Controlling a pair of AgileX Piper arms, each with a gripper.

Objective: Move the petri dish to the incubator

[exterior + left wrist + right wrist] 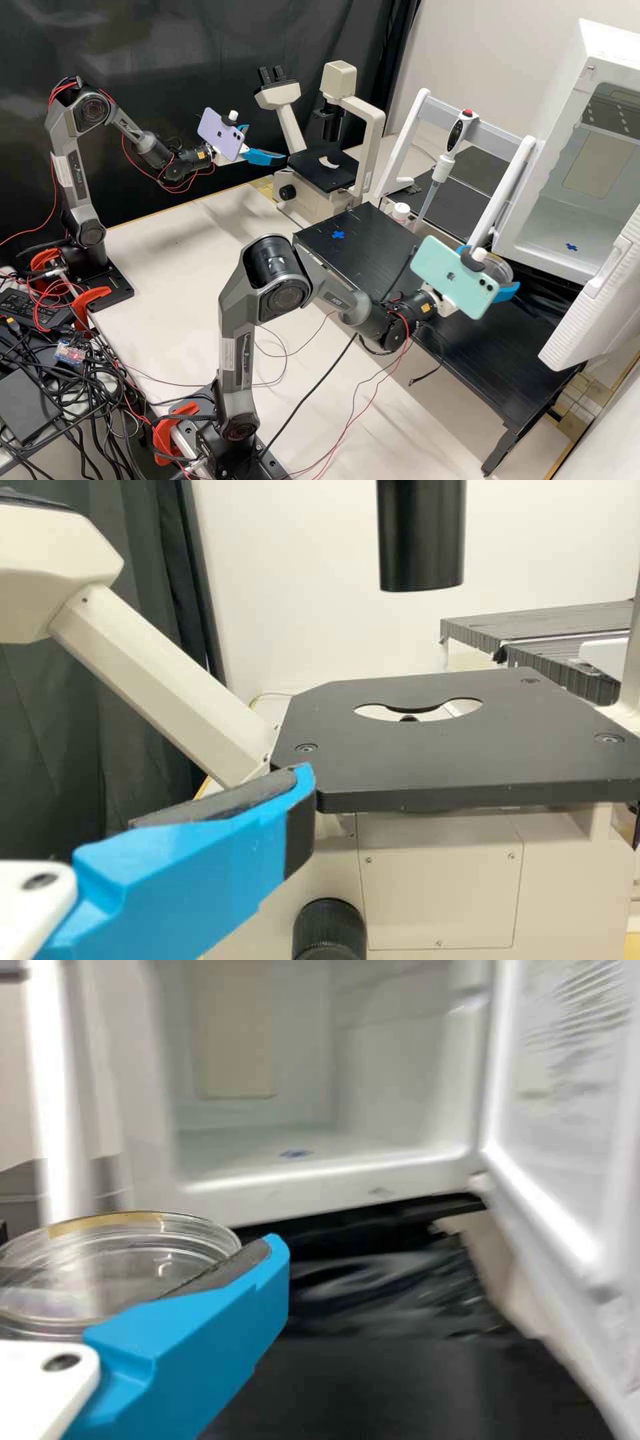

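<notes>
My right gripper (492, 272) is shut on the clear round petri dish (500, 265), held above the black platform in front of the incubator (533, 248). In the right wrist view, the dish (150, 1245) lies level against the blue finger of the gripper (225, 1310); beyond it, the white incubator (330, 1196) stands with its door open and a blue mark (296, 1153) on its floor. My left gripper (265, 144) is open beside the microscope, its fingers apart. The left wrist view has a blue finger of this gripper (240, 830) near the microscope stage.
The microscope stage (400, 760) is at the back. A white rack (500, 130) with a pipette (437, 180) stands left of the incubator. The open incubator door (600, 307) juts out on the right. The black platform (363, 257) bears a blue mark (338, 235).
</notes>
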